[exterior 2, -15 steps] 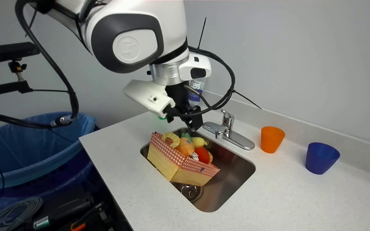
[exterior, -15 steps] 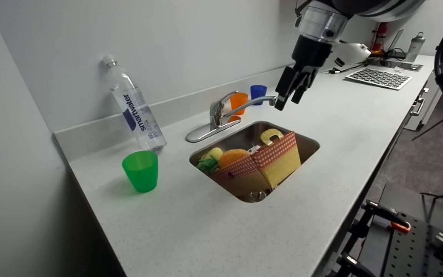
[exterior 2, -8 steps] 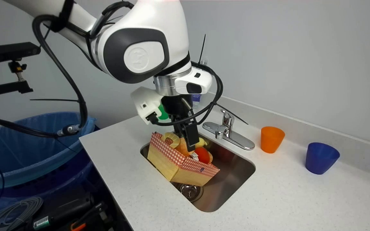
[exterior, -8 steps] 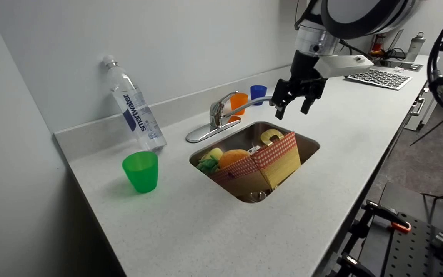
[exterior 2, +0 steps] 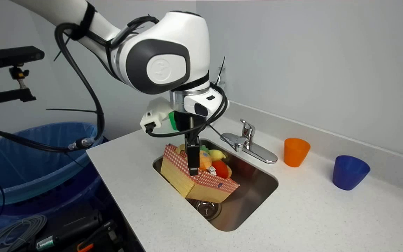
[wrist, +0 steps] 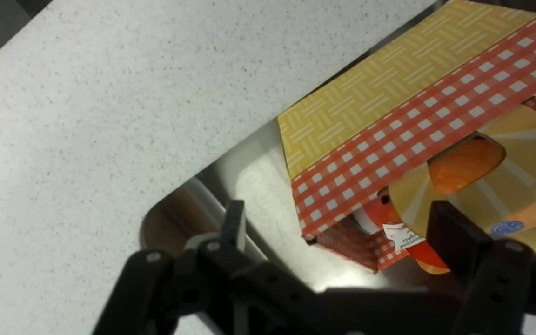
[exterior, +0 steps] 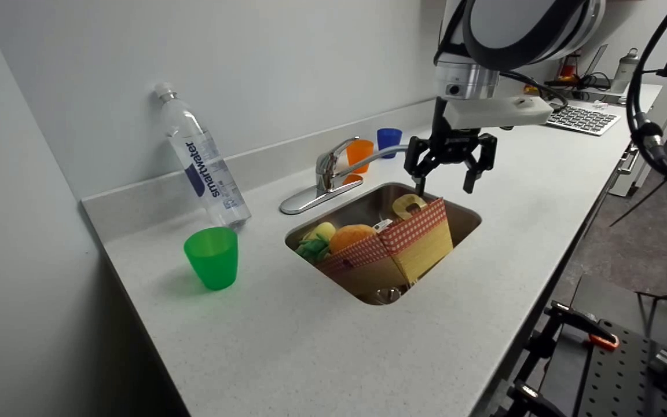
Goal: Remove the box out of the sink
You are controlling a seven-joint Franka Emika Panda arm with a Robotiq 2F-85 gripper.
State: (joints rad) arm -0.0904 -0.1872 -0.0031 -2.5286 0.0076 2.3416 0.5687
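Note:
The box (exterior: 420,249) has yellow basket-weave sides and a red-and-white checked rim. It sits tilted in the steel sink (exterior 2: 252,190) with toy food inside. The box also shows in an exterior view (exterior 2: 177,171) and at the upper right of the wrist view (wrist: 379,116). My gripper (exterior: 444,186) is open and empty above the box's checked side. In the wrist view the gripper (wrist: 338,223) has one fingertip over the sink beside the box. Its other fingertip is over the toy food at the box's open side. No contact shows. The box's underside is hidden.
A faucet (exterior 2: 247,140) stands behind the sink with its spout near my gripper. An orange cup (exterior 2: 296,152) and a blue cup (exterior 2: 350,173) stand along the back. A green cup (exterior: 213,258) and a leaning water bottle (exterior: 203,162) stand at the counter's end.
My gripper has come down toward the box and the wrist has turned. In an exterior view its fingers now show wider apart. The box and the toy food have not moved.

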